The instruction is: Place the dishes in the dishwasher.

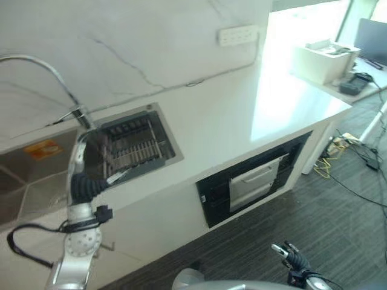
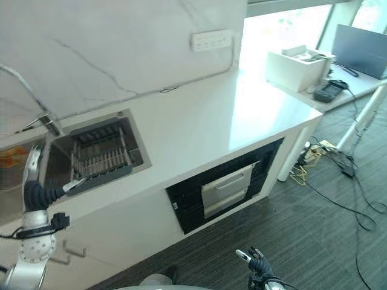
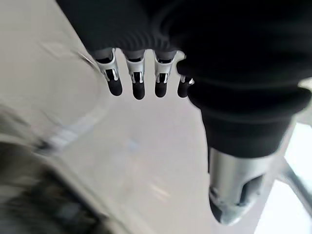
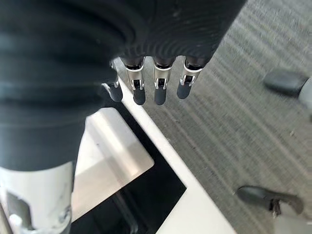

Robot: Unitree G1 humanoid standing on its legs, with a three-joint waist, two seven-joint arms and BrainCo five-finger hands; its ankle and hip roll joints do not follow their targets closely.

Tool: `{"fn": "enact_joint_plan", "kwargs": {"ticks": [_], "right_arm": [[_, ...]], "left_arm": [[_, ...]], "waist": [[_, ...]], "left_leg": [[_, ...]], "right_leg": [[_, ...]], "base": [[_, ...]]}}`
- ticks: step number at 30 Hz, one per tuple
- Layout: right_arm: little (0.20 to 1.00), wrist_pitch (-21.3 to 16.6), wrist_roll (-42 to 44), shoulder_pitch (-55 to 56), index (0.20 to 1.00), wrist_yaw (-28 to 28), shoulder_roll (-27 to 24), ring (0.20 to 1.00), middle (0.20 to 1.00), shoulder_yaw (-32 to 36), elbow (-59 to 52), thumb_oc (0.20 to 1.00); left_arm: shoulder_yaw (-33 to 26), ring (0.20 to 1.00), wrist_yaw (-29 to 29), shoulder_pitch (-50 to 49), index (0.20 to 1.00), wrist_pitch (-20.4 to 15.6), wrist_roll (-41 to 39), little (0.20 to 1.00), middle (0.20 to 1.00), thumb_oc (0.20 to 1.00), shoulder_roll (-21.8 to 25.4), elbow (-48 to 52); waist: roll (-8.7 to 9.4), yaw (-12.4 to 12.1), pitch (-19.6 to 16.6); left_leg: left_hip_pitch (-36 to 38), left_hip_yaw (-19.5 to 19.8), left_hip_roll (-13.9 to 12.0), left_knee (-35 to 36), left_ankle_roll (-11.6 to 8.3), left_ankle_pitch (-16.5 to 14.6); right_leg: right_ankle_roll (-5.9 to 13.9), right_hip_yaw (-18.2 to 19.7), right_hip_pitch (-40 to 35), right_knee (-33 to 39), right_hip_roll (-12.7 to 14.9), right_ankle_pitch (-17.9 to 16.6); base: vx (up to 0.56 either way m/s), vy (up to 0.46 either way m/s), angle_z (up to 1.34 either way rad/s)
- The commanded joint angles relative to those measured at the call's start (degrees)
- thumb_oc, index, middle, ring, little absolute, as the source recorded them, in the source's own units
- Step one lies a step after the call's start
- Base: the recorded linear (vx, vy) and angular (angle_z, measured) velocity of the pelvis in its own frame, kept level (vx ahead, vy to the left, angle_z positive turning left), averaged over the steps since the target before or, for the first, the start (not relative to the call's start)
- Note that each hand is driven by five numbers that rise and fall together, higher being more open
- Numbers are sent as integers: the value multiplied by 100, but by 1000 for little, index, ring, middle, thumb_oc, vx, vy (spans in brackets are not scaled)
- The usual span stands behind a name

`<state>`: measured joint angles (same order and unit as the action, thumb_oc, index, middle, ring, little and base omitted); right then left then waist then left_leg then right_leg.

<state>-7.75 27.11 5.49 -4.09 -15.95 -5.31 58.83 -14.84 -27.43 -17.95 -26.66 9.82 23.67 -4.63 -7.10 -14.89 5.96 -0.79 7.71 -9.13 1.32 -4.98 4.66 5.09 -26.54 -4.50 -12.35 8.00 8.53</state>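
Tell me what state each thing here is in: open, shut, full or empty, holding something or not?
Sink basin: rack inside shows no dishes.
Under-counter drawer: pulled slightly out.
Faucet: no water running.
Left hand: raised over the sink edge, fingers straight, holding nothing.
Right hand: low over the floor, fingers relaxed, holding nothing.

Kitchen, sink [image 1: 24, 181], faucet [image 1: 42, 72], built-in dishwasher [image 1: 257, 181]
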Motion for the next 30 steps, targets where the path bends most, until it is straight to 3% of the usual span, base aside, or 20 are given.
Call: {"fn": "enact_joint_plan", "kwargs": {"ticks": [1, 4, 7, 8, 10, 13, 15, 17, 21, 22, 25, 30], "right_arm": [[1000, -184, 159, -450, 1000, 50, 170, 1000, 1000, 223, -171, 1000], [1000, -286, 302, -595, 1000, -3, 121, 1000, 1000, 337, 144, 1000], [1000, -363, 367, -668, 1000, -120, 122, 1000, 1000, 382, 380, 1000], [1000, -368, 409, -686, 1000, -147, 129, 1000, 1000, 408, 451, 1000], [1000, -368, 502, -750, 1000, -188, 120, 1000, 1000, 421, 578, 1000], [1000, -374, 574, -747, 1000, -305, 74, 1000, 1000, 474, 691, 1000], [1000, -312, 592, -746, 1000, -381, 13, 1000, 1000, 541, 743, 1000], [1000, -239, 510, -712, 1000, -427, -13, 1000, 1000, 607, 826, 1000], [1000, -48, 200, -515, 1000, -320, -24, 1000, 1000, 742, 1021, 1000], [1000, 3, 101, -483, 1000, -297, -50, 1000, 1000, 761, 1078, 1000], [1000, 261, -169, -357, 1000, -191, -204, 1000, 1000, 910, 1256, 1000], [1000, 901, -494, -220, 1000, -639, -258, 1000, 1000, 983, 1671, 1000]], "left_arm": [[-367, 1000, -310, 445, 1000, -550, -770, 1000, 1000, 1000, 465, 107], [-201, 1000, -103, 249, 1000, -1038, -1022, 1000, 1000, 1000, 130, -934], [23, 1000, 251, 164, 1000, -1348, -1335, 1000, 1000, 1000, -178, -1951], [144, 1000, 623, 142, 1000, -1367, -1338, 1000, 1000, 1000, -305, -2390], [416, 1000, 843, 143, 1000, -1364, -1315, 1000, 1000, 1000, -370, -2769], [961, 1000, 1586, 116, 1000, -1101, -1283, 1000, 1000, 1000, -544, -3548], [1305, 1000, 2264, 183, 1000, -429, -1688, 1000, 1000, 1000, -758, -4350], [1239, 1000, 2895, 304, 1000, 228, -2494, 1000, 1000, 1000, -950, -5111], [1219, 1000, 4048, 541, 1000, 1479, -2945, 1000, 1000, 1000, -1046, -6124], [1284, 1000, 4152, 605, 1000, 1666, -2749, 1000, 1000, 1000, -1017, -6259], [1394, 1000, 4886, 922, 1000, 2394, -3242, 1000, 1000, 1000, -934, -6347], [1847, 1000, 5097, 1500, 1000, 2917, -2633, 1000, 1000, 1000, -846, -6328]], "waist": [[418, -90, 423], [408, -302, 530], [387, -441, 618], [371, -474, 641], [345, -495, 676], [290, -449, 687], [230, -283, 725], [201, -94, 733], [208, 390, 755], [203, 503, 750], [188, 923, 683], [330, 1337, 524]], "left_leg": [[-266, -160, -177, -451, -595, 67], [-456, 87, -136, -600, -630, 466], [-577, 44, -97, -686, -611, 699], [-595, -9, -76, -681, -621, 802], [-573, -89, -80, -633, -637, 885], [-536, -214, -124, -560, -661, 992], [-494, -355, -202, -600, -671, 1020], [-459, -482, -245, -661, -672, 1003], [-414, -850, -352, -775, -665, 894], [-391, -948, -387, -765, -668, 870], [-327, -1266, -465, -675, -645, 753], [-97, -1642, -350, -388, -474, 139]], "right_leg": [[-159, 193, -428, 50, 115, 283], [-309, 153, -517, -57, -140, 419], [-414, 0, -620, -246, -308, 565], [-436, -63, -663, -278, -370, 579], [-460, -147, -724, -290, -440, 576], [-463, -207, -740, -333, -489, 568], [-468, -169, -705, -407, -474, 571], [-438, -100, -674, -423, -426, 556], [-329, 161, -576, -374, -318, 478], [-306, 221, -552, -356, -294, 464], [-209, 493, -448, -155, -239, 342], [18, 749, -266, 234, 5, 23]], "base": [[-113, -149, 119], [-99, -170, 64], [-53, -174, 46], [-22, -179, 54], [-8, -105, 58], [-2, -19, 38], [25, 79, 0], [74, 115, -20], [111, 140, -42], [120, 206, -63], [99, 191, -84], [42, 69, -69]]}}
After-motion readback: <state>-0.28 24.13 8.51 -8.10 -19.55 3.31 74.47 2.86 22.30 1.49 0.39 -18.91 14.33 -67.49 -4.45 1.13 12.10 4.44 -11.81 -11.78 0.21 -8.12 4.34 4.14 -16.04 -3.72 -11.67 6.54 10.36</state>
